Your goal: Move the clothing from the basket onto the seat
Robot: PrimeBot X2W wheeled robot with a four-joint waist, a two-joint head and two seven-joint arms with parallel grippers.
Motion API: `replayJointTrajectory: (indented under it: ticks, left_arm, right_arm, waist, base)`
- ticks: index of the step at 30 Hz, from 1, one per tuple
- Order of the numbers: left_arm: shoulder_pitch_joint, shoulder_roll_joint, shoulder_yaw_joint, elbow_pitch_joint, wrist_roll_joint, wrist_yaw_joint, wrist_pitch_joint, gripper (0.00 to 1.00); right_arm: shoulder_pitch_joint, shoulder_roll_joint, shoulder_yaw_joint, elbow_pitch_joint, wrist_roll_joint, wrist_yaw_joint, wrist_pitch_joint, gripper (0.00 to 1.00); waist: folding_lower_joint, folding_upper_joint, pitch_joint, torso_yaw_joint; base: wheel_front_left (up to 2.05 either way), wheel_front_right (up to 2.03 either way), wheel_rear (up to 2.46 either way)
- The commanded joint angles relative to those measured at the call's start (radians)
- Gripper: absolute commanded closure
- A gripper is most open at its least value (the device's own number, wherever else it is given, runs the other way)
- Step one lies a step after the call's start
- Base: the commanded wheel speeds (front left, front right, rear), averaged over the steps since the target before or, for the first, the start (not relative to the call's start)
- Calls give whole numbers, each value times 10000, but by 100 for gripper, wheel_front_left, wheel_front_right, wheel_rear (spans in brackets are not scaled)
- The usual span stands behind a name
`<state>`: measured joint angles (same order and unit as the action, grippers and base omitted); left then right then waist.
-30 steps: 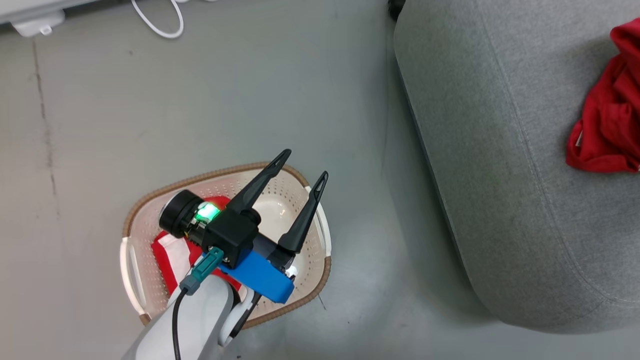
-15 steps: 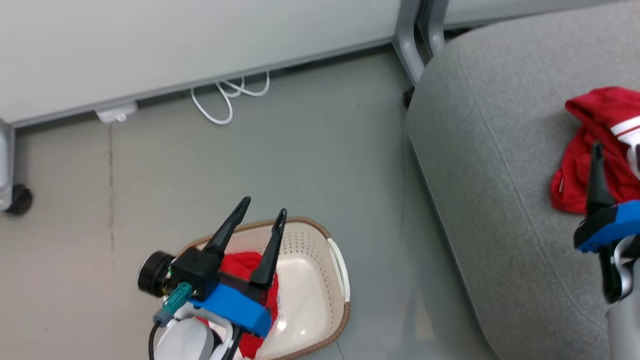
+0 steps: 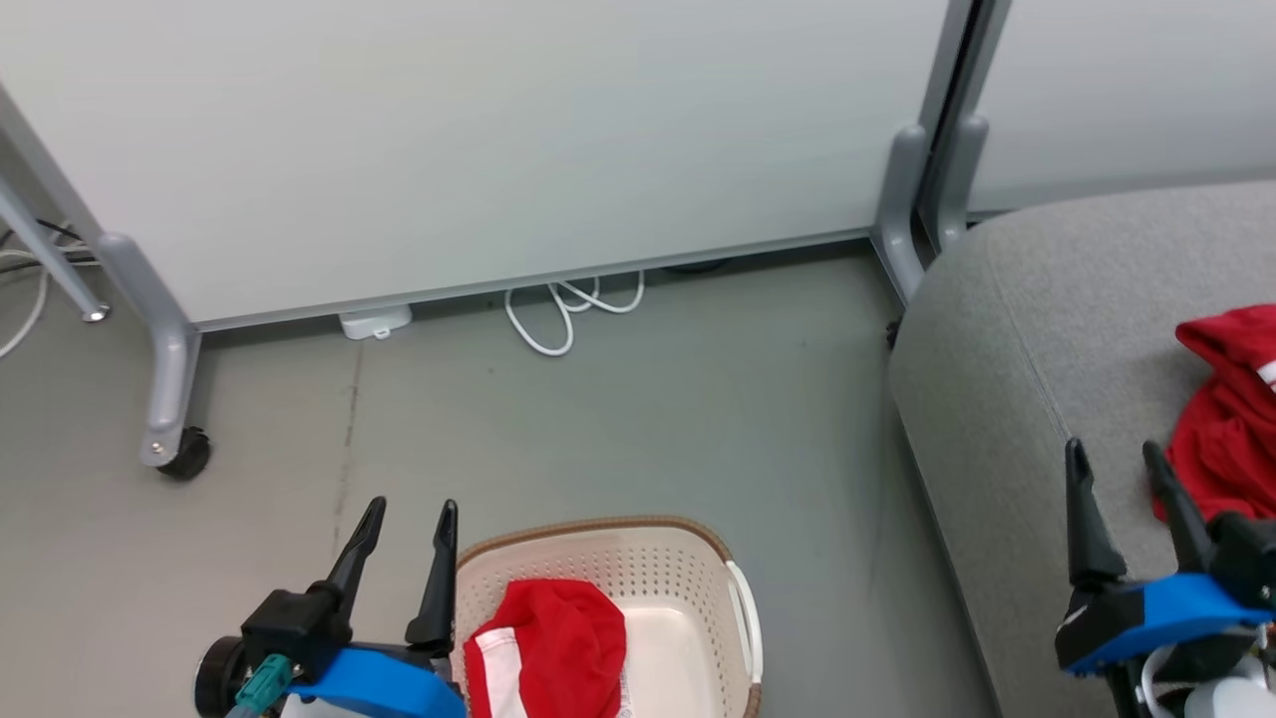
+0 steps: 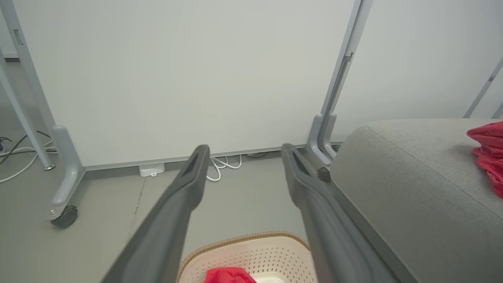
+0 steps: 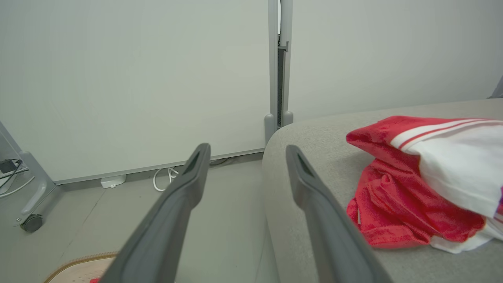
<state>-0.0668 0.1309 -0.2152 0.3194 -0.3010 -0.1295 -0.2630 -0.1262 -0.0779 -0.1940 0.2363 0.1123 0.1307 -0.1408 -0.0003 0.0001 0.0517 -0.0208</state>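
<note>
Left claw [image 3: 413, 507] and right claw [image 3: 1113, 449], low in the frame's corners, both stand spread and empty. One red garment [image 3: 1231, 429] lies on the seat [image 3: 1017, 329] at the right edge; the other garment [image 3: 553, 638] sits in the basket [image 3: 598, 524] at bottom centre, so roughly half looks done.

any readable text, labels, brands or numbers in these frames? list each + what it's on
None readable.
The clothing on the seat and the red garment in the basket show red and white panels, no lettering.
The white block under the partition bears no legible marking.
</note>
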Motion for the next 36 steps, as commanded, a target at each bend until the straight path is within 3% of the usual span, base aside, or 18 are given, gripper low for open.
replayJointTrajectory:
  ticks: [1, 13, 36]
  left_arm:
    - [124, 0, 139, 39, 34, -10, -27, 0]
    - [710, -58, 1208, 217, 243, -13, -28, 0]
    - [834, -240, 1288, 404, 356, -15, -28, 0]
  right_arm:
    - [332, 84, 41, -185, 119, 1, 41, 0]
    - [1341, 275, 1046, -838, 513, 1, 100, 0]
    - [1390, 278, 1613, -797, 529, 1, 239, 0]
  waist:
    - [3, -1, -305, 310]
    - [3, -1, -626, 514]
    - [3, -1, -571, 402]
  base:
    - [0, 0, 0]
    - [0, 0, 0]
    - [0, 0, 0]
